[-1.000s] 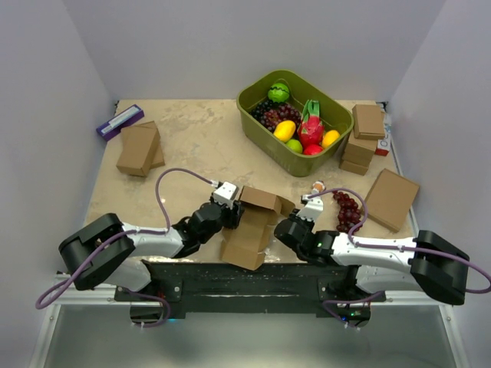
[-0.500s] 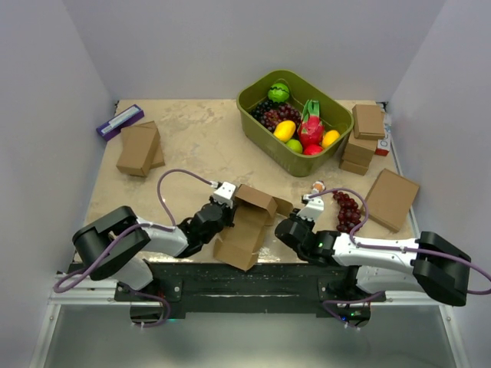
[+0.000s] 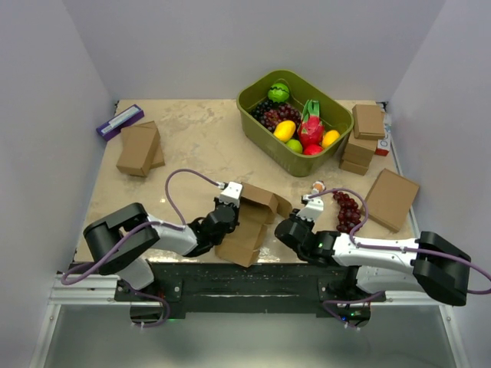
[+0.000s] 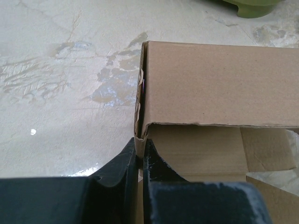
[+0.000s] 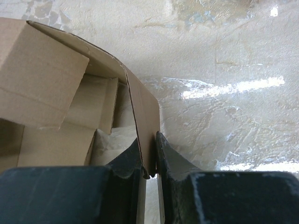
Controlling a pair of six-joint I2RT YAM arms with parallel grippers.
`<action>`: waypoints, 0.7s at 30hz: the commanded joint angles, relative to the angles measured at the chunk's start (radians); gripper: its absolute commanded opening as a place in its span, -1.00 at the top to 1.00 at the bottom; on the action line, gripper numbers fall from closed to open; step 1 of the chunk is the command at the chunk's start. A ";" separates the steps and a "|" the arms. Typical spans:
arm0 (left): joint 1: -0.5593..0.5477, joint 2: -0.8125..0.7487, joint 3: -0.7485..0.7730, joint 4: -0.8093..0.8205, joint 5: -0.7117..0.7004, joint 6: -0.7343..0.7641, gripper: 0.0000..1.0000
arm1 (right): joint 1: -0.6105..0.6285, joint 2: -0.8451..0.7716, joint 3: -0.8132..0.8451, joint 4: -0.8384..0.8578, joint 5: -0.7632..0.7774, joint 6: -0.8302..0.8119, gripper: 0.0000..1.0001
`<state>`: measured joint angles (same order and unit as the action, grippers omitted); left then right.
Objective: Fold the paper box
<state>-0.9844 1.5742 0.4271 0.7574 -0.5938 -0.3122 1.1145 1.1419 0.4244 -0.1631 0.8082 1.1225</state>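
Paper box (image 3: 247,226) is lying half-folded at the near edge of the table (image 3: 199,138), between the two arms. Left gripper (image 4: 140,148) is pinching the box's left side wall, and right gripper (image 5: 149,161) is clamping a thin flap on its right. Uneven pulling is risking a torn or wrongly creased flap, or the cardboard slipping free. Both wrist views are cutting off the near panels, and the tabs are hard to make out. Farther back, the fruit basket (image 3: 265,142) is sitting well apart.

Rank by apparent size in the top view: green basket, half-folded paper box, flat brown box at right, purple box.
1. green basket, largest
2. paper box
3. flat brown box, somewhat smaller
4. purple box, smallest
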 commanded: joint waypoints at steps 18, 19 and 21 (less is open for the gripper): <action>-0.060 -0.006 0.018 -0.001 -0.040 -0.041 0.14 | 0.005 -0.100 -0.009 0.008 0.019 0.008 0.34; -0.060 -0.025 0.006 0.002 -0.026 -0.044 -0.06 | 0.004 -0.122 -0.004 0.002 0.013 -0.007 0.25; -0.060 -0.086 -0.025 -0.012 0.011 -0.042 -0.32 | 0.004 -0.149 0.005 -0.016 -0.003 -0.045 -0.04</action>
<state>-1.0378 1.5955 0.4461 0.7166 -0.6327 -0.3408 1.1145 1.0496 0.4103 -0.1658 0.7937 1.1297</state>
